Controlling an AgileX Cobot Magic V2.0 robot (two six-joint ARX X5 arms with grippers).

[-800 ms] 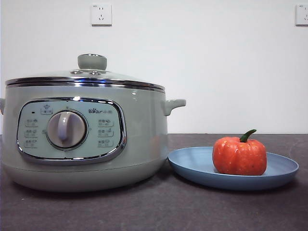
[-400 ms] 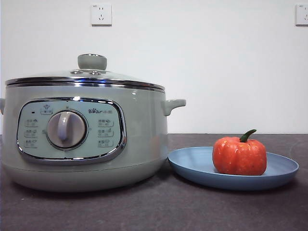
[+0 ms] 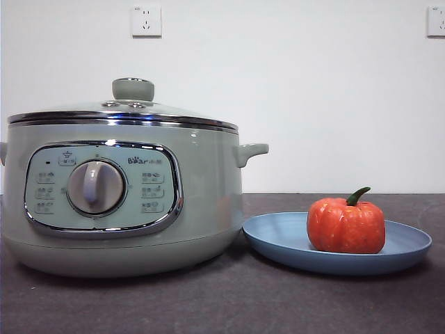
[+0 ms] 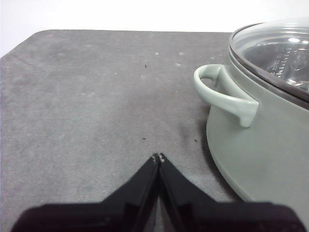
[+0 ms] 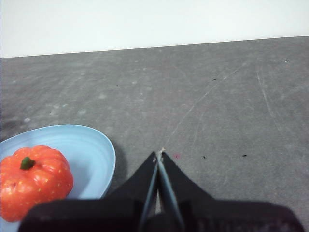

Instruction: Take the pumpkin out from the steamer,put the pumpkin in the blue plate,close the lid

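The orange-red pumpkin (image 3: 346, 225) with its green stem sits upright in the blue plate (image 3: 278, 236), to the right of the steamer (image 3: 125, 195). The glass lid (image 3: 132, 104) with its pale green knob rests shut on the steamer. In the right wrist view the pumpkin (image 5: 34, 181) lies in the plate (image 5: 94, 152) beside my right gripper (image 5: 159, 154), which is shut and holds nothing. My left gripper (image 4: 158, 157) is shut and empty over the bare table, apart from the steamer's side handle (image 4: 224, 96). Neither gripper shows in the front view.
A dark grey tabletop (image 3: 229, 299) runs under everything, with a white wall behind carrying two sockets (image 3: 146, 21). Its rounded far corner (image 4: 43, 36) shows in the left wrist view.
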